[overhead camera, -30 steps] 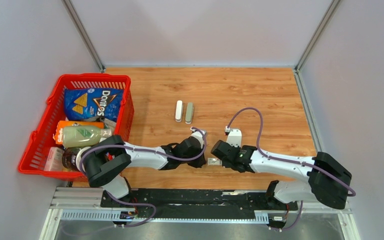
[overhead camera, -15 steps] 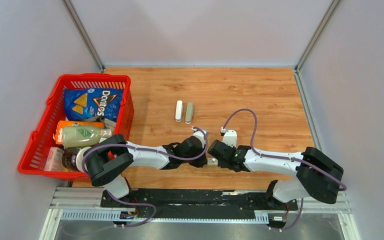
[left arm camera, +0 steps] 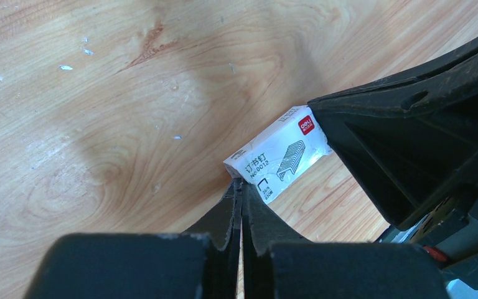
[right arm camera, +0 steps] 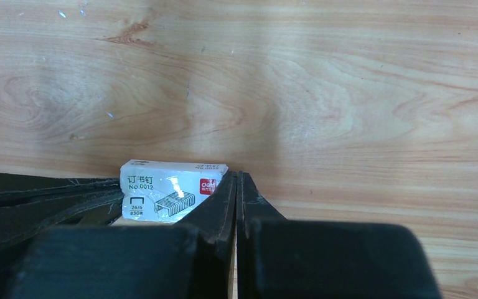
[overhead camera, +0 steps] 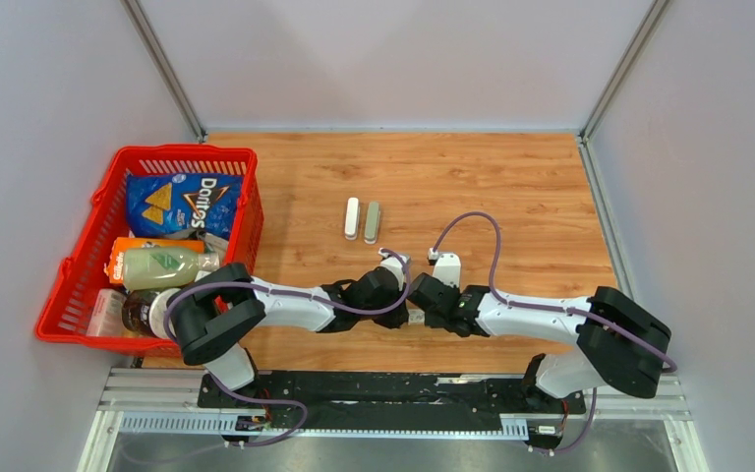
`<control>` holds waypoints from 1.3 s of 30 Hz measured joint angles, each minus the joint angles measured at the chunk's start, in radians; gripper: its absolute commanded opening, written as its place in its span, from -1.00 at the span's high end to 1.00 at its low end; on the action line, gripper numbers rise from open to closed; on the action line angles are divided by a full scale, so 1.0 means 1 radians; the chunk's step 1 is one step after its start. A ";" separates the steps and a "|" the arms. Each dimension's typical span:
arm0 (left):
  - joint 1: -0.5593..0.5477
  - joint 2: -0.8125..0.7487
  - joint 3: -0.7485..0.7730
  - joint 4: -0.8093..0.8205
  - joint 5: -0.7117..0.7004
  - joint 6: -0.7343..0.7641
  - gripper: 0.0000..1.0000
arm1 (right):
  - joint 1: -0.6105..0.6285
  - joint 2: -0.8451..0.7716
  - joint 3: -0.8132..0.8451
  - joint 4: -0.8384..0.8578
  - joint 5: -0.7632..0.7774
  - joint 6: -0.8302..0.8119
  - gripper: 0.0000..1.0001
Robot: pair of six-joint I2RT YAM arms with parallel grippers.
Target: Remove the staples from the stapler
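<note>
The left gripper [left arm camera: 241, 187] is fully closed, with nothing held between its fingers; its tips are pressed against the near edge of a small white staple box [left arm camera: 280, 156] lying flat on the wooden table [overhead camera: 511, 187]. The right gripper [right arm camera: 236, 180] is likewise fully closed and empty, and its tips are set against the right end of the same box, so that the box is flanked by both grippers near the table's front edge. A few tiny pale specks are scattered on the wood nearby. A white stapler [overhead camera: 352, 218] and a grey stapler [overhead camera: 372, 222] are laid side by side farther back, well apart from the grippers. A red basket [overhead camera: 79, 265] holding a Doritos bag [overhead camera: 185, 202] is placed at the left.
</note>
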 measured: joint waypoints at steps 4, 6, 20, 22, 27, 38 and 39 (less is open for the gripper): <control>0.000 0.000 0.000 0.000 0.000 0.000 1.00 | 0.000 0.000 0.000 0.000 0.000 -0.004 1.00; 0.000 0.000 0.000 0.000 0.000 0.000 1.00 | 0.000 0.000 0.002 -0.003 0.001 -0.004 0.98; -0.004 -0.058 -0.003 -0.113 -0.047 0.020 0.80 | 0.007 -0.076 -0.002 -0.087 0.040 0.021 0.32; -0.004 -0.070 -0.003 -0.138 -0.060 0.027 0.65 | 0.006 -0.089 -0.002 -0.103 0.052 0.023 0.16; -0.004 -0.110 -0.007 -0.207 -0.090 0.038 0.36 | 0.006 -0.118 -0.002 -0.141 0.076 0.027 -0.28; -0.005 -0.317 -0.035 -0.361 -0.179 0.052 -0.41 | 0.006 -0.238 -0.015 -0.219 0.131 0.023 -1.00; -0.005 -0.342 -0.035 -0.383 -0.193 0.054 -0.63 | 0.006 -0.252 -0.014 -0.233 0.139 0.021 -1.00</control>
